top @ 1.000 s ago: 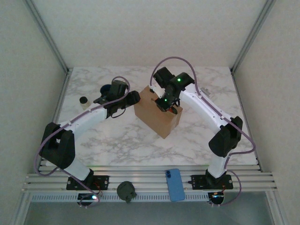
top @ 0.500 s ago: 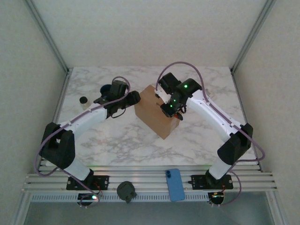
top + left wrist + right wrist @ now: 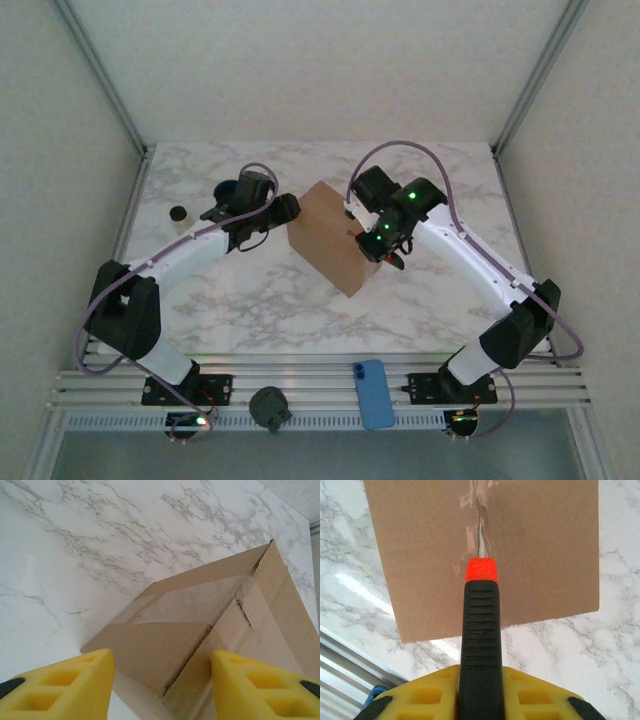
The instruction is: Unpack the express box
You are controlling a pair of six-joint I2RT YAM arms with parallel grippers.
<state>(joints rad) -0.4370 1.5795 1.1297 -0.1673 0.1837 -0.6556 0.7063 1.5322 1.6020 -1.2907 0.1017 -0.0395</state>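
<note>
Here right claw (image 3: 480, 692) clenched on black-handled knife (image 3: 480, 630), tip at express box (image 3: 535, 545) seam; left claw (image 3: 162, 677) released

Express box (image 3: 330, 240) blocks mid-table (image 3: 260, 300), left gripper (image 3: 290, 208) open just off its left end, right gripper (image 3: 481, 680) clamping a knife (image 3: 480, 625) over the top seam; near marble is free, while the far-left corner holds a small jar (image 3: 179, 216) and probably a mug (image 3: 227, 189).

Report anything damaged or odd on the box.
The box has its clear tape torn ragged along the seam, where the knife blade sits in the slit. The box also sits skewed to the table edges.
</note>
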